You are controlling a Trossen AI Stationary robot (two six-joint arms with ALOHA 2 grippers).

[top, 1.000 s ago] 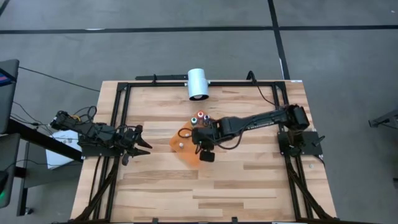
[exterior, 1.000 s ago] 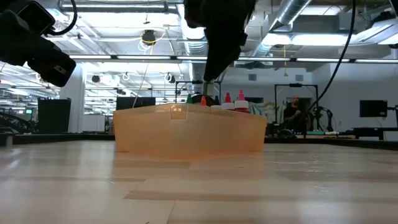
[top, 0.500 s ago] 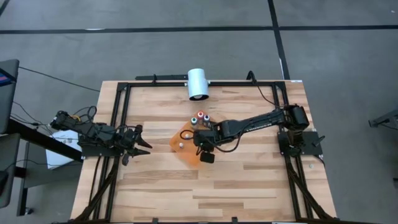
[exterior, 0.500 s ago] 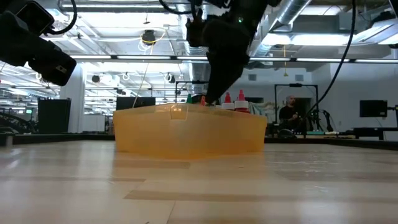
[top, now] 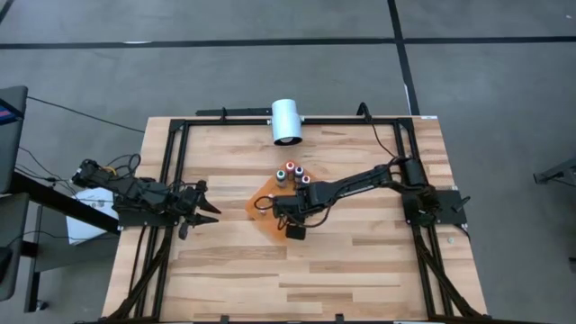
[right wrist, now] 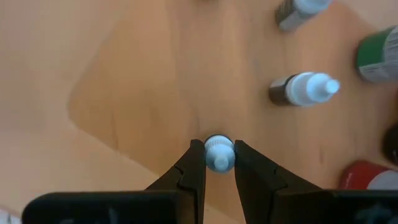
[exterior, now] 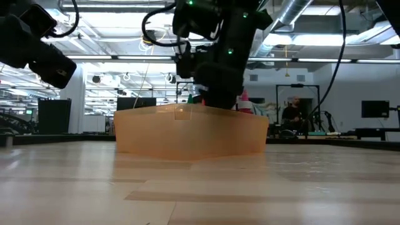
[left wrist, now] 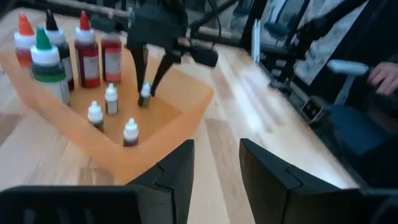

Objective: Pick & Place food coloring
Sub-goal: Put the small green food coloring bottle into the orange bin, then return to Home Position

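Descent is what has changed: a second ago the right gripper (right wrist: 217, 155) hung above the orange tray (top: 267, 220) carrying its load, and now it has dropped inside the tray walls, the arm lower but hardly any further across the table. Its two fingers are clamped on the white cap of a small food coloring bottle (right wrist: 218, 153), which stands upright directly beneath the claw. In the left wrist view that bottle (left wrist: 145, 95) looks to be at or very near the tray floor, though contact cannot be confirmed from there.

Beside the claw, three more small bottles (left wrist: 111, 98) already stand in the tray, near but apart from the held one. Beyond them, past the far side of the claw, the larger bottles with red and green tops (left wrist: 48, 71) cluster together.

By my reading the placement is nearly finished: the bottle has reached its spot and only the release is left. Opening too early, if the base is not seated, could tip it into its neighbours.

The left gripper (top: 200, 209) waits well off to the side, fingers partly apart, holding nothing.
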